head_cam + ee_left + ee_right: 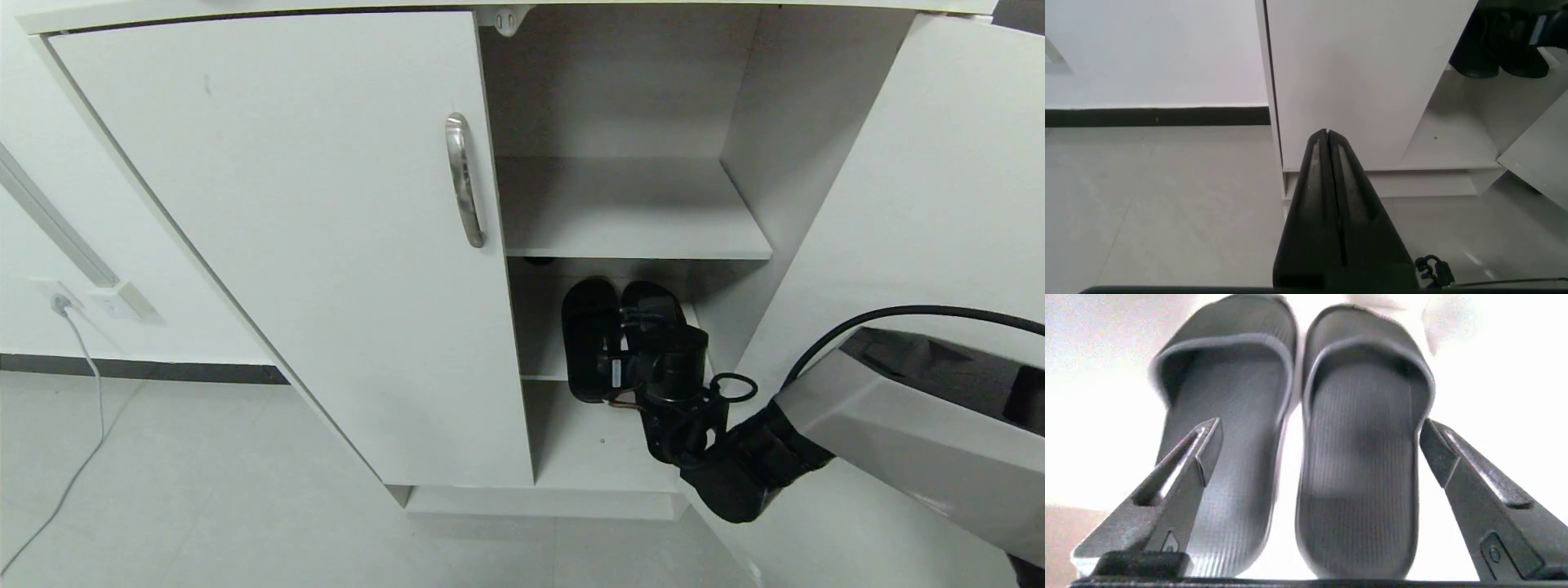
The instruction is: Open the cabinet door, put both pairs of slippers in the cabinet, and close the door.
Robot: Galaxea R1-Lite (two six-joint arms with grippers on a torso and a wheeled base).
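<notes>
Resting between spread right claw [1320, 426], black slippers [1360, 474]

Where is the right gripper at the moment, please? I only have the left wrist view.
Observer: The right gripper is at the middle compartment of the cabinet, by the black slippers.
Operator: Are its jaws open?
Observer: Yes, wide open, with the pair lying between and beyond them.
Operator: And the right door?
Observer: The right door stands swung open.
</notes>
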